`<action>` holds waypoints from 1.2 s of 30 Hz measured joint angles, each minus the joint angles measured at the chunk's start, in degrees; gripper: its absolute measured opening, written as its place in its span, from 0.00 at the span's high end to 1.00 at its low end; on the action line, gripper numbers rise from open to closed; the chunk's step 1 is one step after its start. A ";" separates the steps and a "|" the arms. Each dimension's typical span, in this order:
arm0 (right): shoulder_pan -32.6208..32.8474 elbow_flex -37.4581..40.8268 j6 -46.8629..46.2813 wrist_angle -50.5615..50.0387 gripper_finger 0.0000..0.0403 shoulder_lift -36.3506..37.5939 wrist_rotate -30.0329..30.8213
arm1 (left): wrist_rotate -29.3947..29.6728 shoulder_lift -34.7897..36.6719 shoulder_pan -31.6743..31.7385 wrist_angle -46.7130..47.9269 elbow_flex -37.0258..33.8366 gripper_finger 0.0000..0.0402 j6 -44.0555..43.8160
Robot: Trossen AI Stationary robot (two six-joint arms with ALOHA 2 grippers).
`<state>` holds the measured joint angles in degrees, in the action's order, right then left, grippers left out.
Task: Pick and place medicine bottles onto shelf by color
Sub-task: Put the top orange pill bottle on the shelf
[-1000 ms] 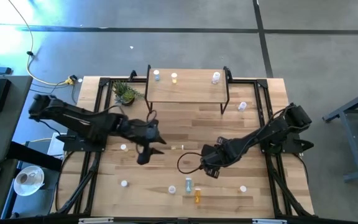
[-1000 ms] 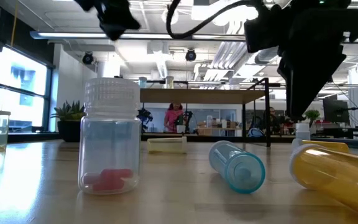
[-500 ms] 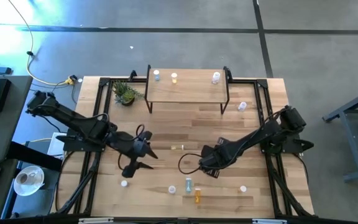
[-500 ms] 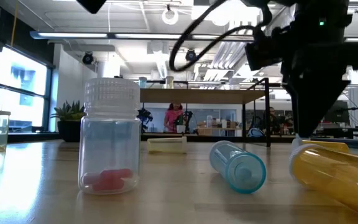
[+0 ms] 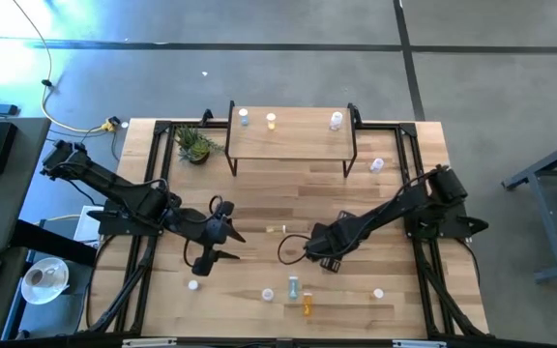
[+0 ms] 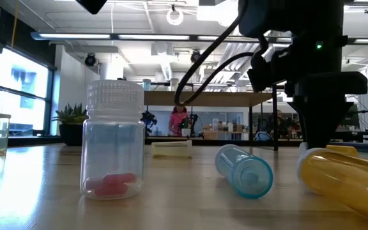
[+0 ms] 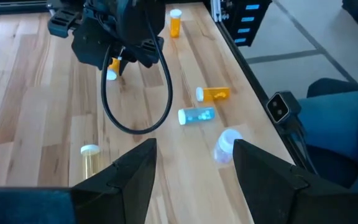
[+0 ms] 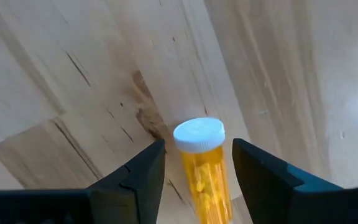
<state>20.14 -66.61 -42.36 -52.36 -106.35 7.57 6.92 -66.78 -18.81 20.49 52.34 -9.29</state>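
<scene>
- High view: three bottles stand along the far edge of the shelf (image 5: pixel 288 143) — a blue one (image 5: pixel 244 117), a yellow one (image 5: pixel 272 121) and a clear one (image 5: pixel 336 121). The rest lie loose on the bench (image 5: pixel 259 203), most near its front edge, one beside the shelf's right leg (image 5: pixel 377 165). By my reading the sorting is well short of half done. The left gripper (image 5: pixel 208 259) hangs over the left half of the bench, the right gripper (image 5: pixel 329 261) over the middle.
- Low view: a clear bottle (image 6: pixel 112 148) stands upright close to the front edge, with a blue one (image 6: pixel 244 170) and an orange one (image 6: pixel 345 179) lying on their sides to its right.
- Left wrist view: the left fingers (image 7: pixel 128 174) are spread and empty — a yellow bottle (image 7: pixel 91 160) lies just ahead of them.
- Right wrist view: the right fingers (image 8: pixel 143 168) are spread either side of an orange bottle (image 8: pixel 205 168) lying on the bench — its white cap sits between the tips, not yet pinched.
</scene>
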 joint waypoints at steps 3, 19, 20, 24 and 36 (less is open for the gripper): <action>-0.21 0.00 0.36 0.28 0.56 -0.28 -0.31 | 0.00 0.00 0.00 0.20 0.00 0.50 0.72; -1.03 -0.02 -0.22 0.31 0.78 -0.21 -2.29 | 1.86 -0.02 0.00 1.21 0.00 0.50 1.50; -1.03 -0.02 -0.15 0.31 0.79 -0.21 -2.27 | 1.88 -0.02 0.00 1.22 0.00 0.50 1.50; -0.88 -0.02 0.18 0.38 0.79 -0.21 -1.65 | 3.48 -0.02 0.01 1.20 0.00 0.50 1.30; 1.10 -0.02 0.37 7.23 0.79 2.27 1.53 | 7.09 0.01 0.88 1.27 0.02 0.50 1.98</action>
<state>21.24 -66.63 -42.00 -45.13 -104.08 9.10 14.01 -66.78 -17.93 21.76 52.36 -7.31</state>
